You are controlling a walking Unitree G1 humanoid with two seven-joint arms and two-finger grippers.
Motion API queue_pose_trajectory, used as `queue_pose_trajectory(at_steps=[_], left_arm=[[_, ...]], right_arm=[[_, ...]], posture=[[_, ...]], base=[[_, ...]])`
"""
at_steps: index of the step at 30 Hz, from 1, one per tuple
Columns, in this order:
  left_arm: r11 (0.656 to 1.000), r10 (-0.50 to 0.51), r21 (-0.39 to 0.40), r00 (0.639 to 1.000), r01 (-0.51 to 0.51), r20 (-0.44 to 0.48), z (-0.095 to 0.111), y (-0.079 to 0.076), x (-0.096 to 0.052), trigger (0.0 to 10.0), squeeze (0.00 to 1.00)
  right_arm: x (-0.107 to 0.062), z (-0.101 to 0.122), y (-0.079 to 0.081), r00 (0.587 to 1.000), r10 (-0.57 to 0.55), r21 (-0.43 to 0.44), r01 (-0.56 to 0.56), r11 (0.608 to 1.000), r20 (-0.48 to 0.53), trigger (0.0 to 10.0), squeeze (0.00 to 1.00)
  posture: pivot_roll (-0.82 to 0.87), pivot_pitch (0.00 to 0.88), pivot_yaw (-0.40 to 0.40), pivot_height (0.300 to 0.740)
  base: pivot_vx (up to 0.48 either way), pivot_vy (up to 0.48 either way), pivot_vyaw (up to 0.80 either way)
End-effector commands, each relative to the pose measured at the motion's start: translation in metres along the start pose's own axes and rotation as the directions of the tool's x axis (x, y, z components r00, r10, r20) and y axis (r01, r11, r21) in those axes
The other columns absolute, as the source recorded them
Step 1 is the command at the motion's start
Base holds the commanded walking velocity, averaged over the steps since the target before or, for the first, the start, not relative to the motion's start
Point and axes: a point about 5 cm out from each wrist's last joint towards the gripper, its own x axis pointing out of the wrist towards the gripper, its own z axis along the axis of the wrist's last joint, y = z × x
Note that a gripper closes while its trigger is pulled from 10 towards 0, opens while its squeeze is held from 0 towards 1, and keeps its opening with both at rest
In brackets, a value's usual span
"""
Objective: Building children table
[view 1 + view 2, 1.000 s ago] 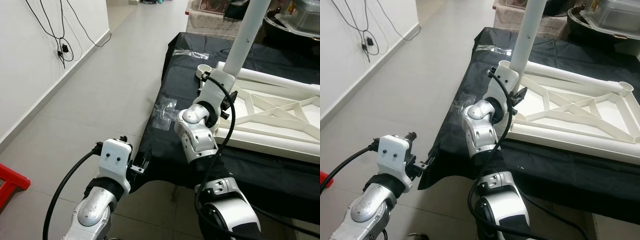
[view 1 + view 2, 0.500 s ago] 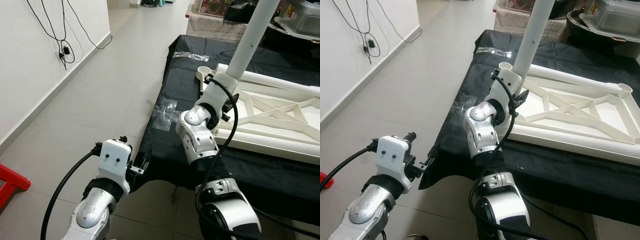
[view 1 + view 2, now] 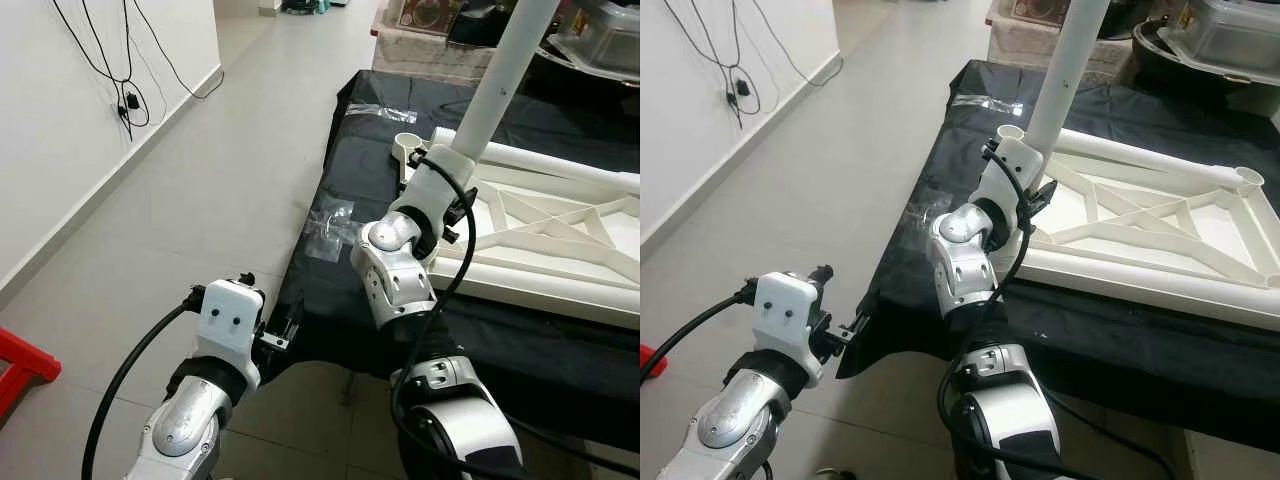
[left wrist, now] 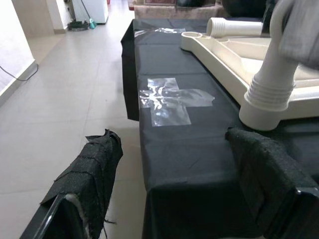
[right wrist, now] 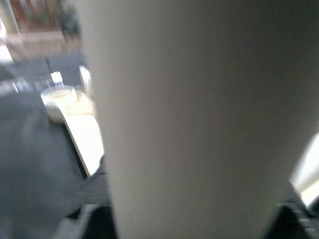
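A white table frame (image 3: 540,285) lies upside down on a surface draped in black cloth (image 3: 360,170). A long white table leg (image 3: 500,80) stands nearly upright at the frame's near left corner. Its ribbed foot rests in the corner there (image 4: 269,97). My right gripper (image 3: 452,208) is shut on the leg low down, and the leg (image 5: 189,124) looms close in the right wrist view. My left gripper (image 4: 172,142) hangs low beside the cloth's left edge, open, with nothing between its padded fingers (image 4: 94,159). An open leg socket (image 3: 407,140) shows at the frame's far left corner.
Patches of clear tape (image 4: 169,99) stick to the cloth near its left edge. Tiled floor (image 3: 200,200) stretches to the left, up to a white wall with hanging cables (image 3: 125,95). A red object (image 3: 20,365) sits on the floor at the left. Boxes and containers (image 3: 1220,30) crowd the back.
The leg's top has leaned slightly to the right in the right gripper's hold. The left arm has stayed put.
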Motion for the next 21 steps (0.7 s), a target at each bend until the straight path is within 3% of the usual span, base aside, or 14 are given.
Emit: queue_pose_trajectory(at_steps=[1, 2, 13, 14, 19, 20, 21], left_arm=[[1.0, -0.015, -0.002, 1.0, 0.015, -0.022, -0.0037, -0.0024, -0.0015, 10.0, 0.0], [1.0, -0.016, -0.002, 1.0, 0.016, -0.023, -0.0039, -0.0024, -0.0017, 10.0, 0.0], [1.0, -0.019, -0.005, 0.999, 0.019, -0.027, -0.0047, -0.0035, -0.0028, 10.0, 0.0], [1.0, -0.021, -0.004, 0.999, 0.021, -0.027, -0.0048, -0.0037, -0.0027, 10.0, 0.0], [1.0, -0.023, 0.001, 0.999, 0.023, -0.026, -0.0051, -0.0036, -0.0023, 10.0, 0.0], [1.0, -0.025, 0.005, 0.999, 0.025, -0.026, -0.0055, -0.0036, -0.002, 10.0, 0.0], [1.0, -0.027, 0.007, 0.999, 0.027, -0.026, -0.0058, -0.0037, -0.0018, 10.0, 0.0]], right_arm=[[-0.0176, -0.0345, -0.0009, 0.987, 0.001, -0.013, -0.003, 1.0, -0.16, 10.0, 1.0], [-0.018, -0.0341, -0.0009, 0.987, 0.001, -0.009, -0.002, 1.0, -0.159, 10.0, 0.0], [-0.0209, -0.0283, 0.0022, 0.99, 0.043, 0.013, -0.042, 0.999, -0.137, 10.0, 0.0], [-0.0218, -0.0283, 0.0026, 0.989, 0.057, 0.016, -0.056, 0.998, -0.138, 10.0, 1.0], [-0.0245, -0.0271, 0.0022, 0.989, 0.068, 0.017, -0.066, 0.998, -0.131, 10.0, 1.0], [-0.025, -0.0269, 0.0021, 0.988, 0.075, 0.021, -0.073, 0.997, -0.132, 10.0, 0.49], [-0.0252, -0.0268, 0.0022, 0.988, 0.081, 0.023, -0.079, 0.997, -0.133, 10.0, 0.49]], posture=[[0.16, 0.181, -0.05, 0.74], [0.16, 0.182, -0.052, 0.74], [0.16, 0.181, -0.048, 0.74], [0.16, 0.181, -0.046, 0.74], [0.16, 0.178, -0.047, 0.74], [0.16, 0.173, -0.047, 0.74], [0.16, 0.172, -0.048, 0.74]], base=[[0.0, 0.0, 0.0], [0.0, 0.0, 0.0], [0.0, 0.0, 0.0], [0.0, 0.0, 0.0], [0.0, 0.0, 0.0], [0.0, 0.0, 0.0], [0.0, 0.0, 0.0]])
